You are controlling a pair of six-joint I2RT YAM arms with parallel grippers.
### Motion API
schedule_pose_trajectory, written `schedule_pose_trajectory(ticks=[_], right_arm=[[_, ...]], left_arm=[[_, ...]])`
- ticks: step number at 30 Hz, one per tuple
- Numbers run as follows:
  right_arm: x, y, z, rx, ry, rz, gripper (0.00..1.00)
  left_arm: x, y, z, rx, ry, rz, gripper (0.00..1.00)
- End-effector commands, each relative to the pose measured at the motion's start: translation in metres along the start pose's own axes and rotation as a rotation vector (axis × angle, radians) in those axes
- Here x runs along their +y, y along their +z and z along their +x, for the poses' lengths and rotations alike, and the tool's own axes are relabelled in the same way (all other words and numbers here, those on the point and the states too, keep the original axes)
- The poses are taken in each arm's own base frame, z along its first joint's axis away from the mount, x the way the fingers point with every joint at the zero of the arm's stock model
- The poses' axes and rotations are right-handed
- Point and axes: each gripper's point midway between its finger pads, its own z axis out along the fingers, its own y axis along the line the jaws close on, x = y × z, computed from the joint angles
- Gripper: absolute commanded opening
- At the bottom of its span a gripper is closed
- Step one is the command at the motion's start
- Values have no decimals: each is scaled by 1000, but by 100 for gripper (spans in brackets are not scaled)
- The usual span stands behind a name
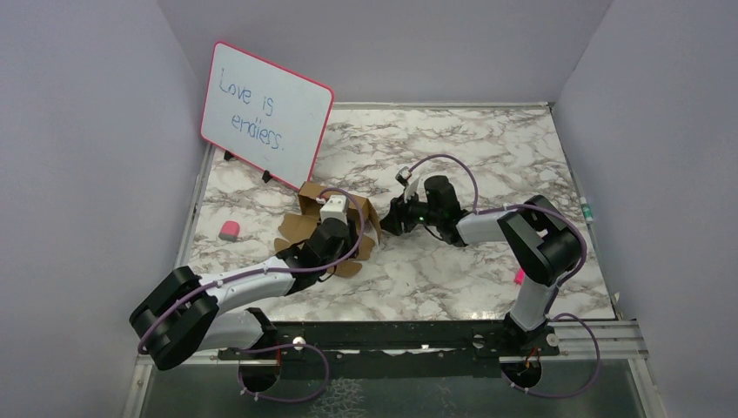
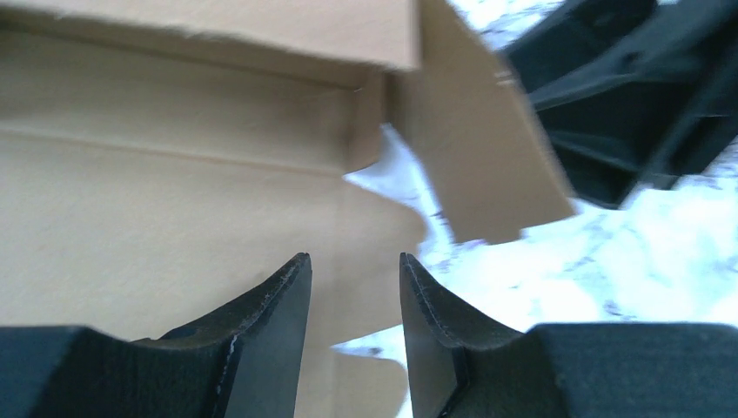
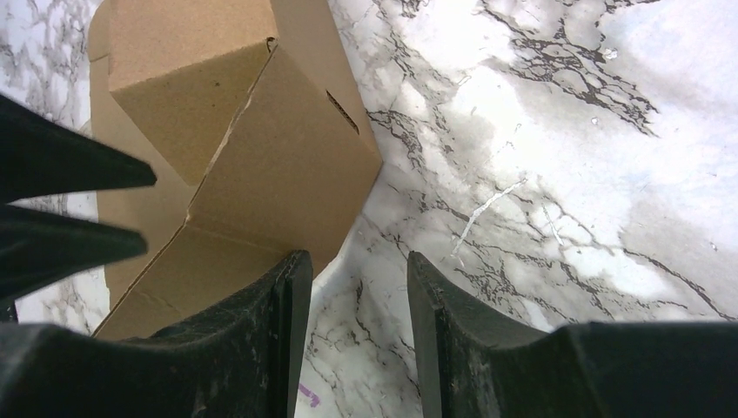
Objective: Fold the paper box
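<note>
sitting half-folded, the paper box point(image 1: 294, 228) lies under left fingers point(image 2: 261, 322), beside right fingers point(image 3: 261, 340).

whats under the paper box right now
The paper box lies on the marble table; marble shows through its notches and past its edges. Whatever else might be beneath the cardboard is covered by the sheet itself.

Left arm point(image 1: 252, 280) and right arm point(image 1: 480, 228): white links, chunky black joints, purple cables point(image 1: 461, 170) looping along (left gripper point(image 2: 355, 266) fingers point(image 2: 270, 322) black, wedge-shaped)
</note>
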Motion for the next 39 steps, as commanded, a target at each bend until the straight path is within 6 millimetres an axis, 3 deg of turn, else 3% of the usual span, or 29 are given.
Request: schedule_pose_trajectory(ticks=[1,5,10,18,23,29,39], right_arm=[[4,5,-5,0,-18,-42,50],[9,4,-10,-7,-13,-61,50],[9,4,-14,11,-3,-57,51],[4,5,-11,9,-11,-35,59],[-1,5,-20,-37,-44,-9,65],[-3,4,-28,-99,-97,2,71],[2,11,-27,-161,-119,-15,72]], left_arm=[[42,0,15,26,-25,-127,43],[53,9,28,88,-12,-164,41],[48,21,42,151,0,-149,38],[21,26,45,163,-37,-24,36],[5,27,46,173,-33,25,36],[-4,27,50,184,-33,52,36],[-15,32,63,218,-9,74,36]])
